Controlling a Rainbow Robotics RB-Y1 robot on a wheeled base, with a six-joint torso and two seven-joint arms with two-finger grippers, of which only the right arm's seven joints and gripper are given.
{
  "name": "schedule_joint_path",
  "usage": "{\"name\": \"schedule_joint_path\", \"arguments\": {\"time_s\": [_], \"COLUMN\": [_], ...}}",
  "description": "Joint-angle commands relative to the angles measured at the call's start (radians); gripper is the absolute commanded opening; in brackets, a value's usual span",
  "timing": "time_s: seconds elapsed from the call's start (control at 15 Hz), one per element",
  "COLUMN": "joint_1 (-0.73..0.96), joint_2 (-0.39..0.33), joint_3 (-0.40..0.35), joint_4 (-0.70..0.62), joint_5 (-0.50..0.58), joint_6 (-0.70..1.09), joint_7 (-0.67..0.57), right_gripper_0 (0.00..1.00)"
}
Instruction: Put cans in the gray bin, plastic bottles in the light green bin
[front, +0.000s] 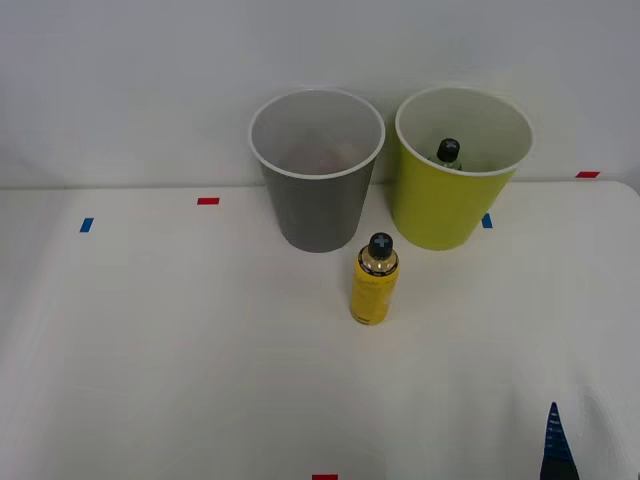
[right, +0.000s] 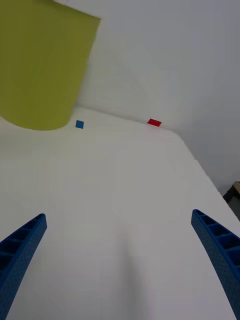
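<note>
The right gripper (right: 120, 265) is held wide open and empty over the bench (front: 180, 340). 1 black-capped bottle (front: 449, 152) is seen inside the light green bin (front: 445, 205); the gray bin's (front: 317, 205) contents cannot be told.

White table (front: 150, 340): gray bin (front: 316, 190) beside light green bin (front: 450, 195), yellow bottle (front: 374, 280) upright in front, tape marks (front: 208, 201)
</note>
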Motion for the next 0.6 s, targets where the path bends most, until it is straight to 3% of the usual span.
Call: {"name": "schedule_joint_path", "arguments": {"time_s": [0.07,0.4,0.6], "joint_1": [0.020,0.074,0.072], "joint_2": [0.021,0.018,0.019], "joint_3": [-0.041,-0.055,-0.046], "joint_4": [0.159,0.218,0.218], "joint_5": [0.210,0.266,0.289], "joint_6": [-0.227,-0.366,-0.386], "joint_7": [-0.389,-0.573,-0.555], "right_gripper_0": [1.00,1.00,1.00]}}
